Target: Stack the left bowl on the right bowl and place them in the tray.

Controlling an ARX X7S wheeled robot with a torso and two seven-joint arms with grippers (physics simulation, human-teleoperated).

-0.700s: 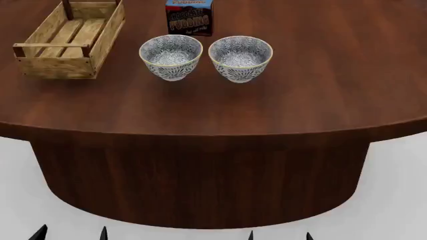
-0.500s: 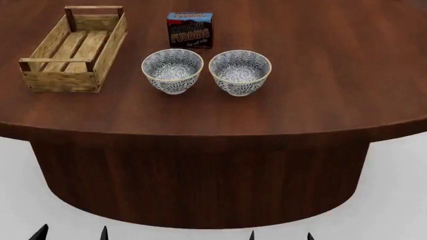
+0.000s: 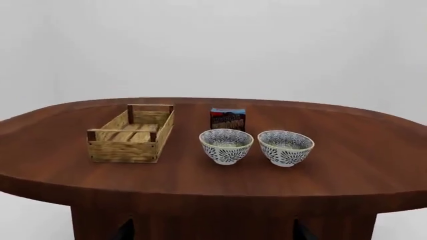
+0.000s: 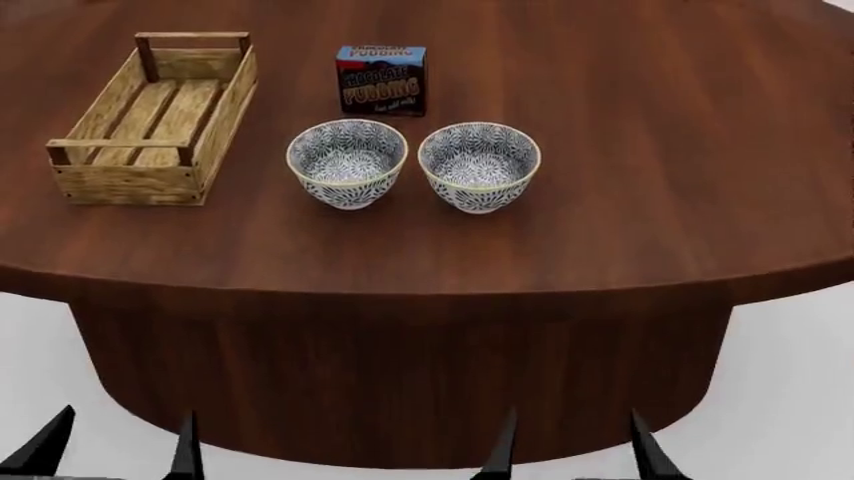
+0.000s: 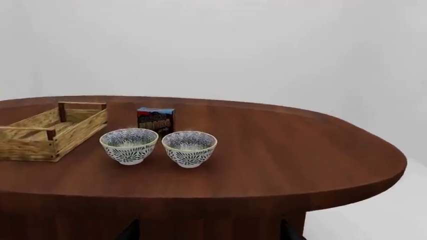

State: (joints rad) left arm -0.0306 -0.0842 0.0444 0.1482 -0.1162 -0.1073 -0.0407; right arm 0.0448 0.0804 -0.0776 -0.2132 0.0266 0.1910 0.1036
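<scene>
- The left bowl (image 4: 346, 162) and right bowl (image 4: 479, 165) stand upright side by side on the table (image 4: 641, 200), close together with a narrow gap between them, neither stacked on the other
- Both bowls carry a blue-and-white leaf pattern with a pale rim, and both look empty
- The tray (image 4: 154, 118) sits on the table to the left of the left bowl, apart from it, its long side running away from the robot; nothing lies on its three slats
- A pudding box (image 4: 380, 79) stands upright behind the bowls, nearer the left one, touching neither
- In the head view, the left gripper (image 4: 118, 450) shows only as two dark fingertips at the lower edge, below the table's near rim; they stand spread apart, holding nothing
- The right gripper (image 4: 574, 448) shows the same way, its two tips spread and holding nothing
- Both grippers are well short of the bowls and tray
- The wrist views show the same layout from lower down: tray (image 3: 131, 133), box (image 3: 227, 119), bowls (image 5: 129, 145) (image 5: 189, 148)
</scene>
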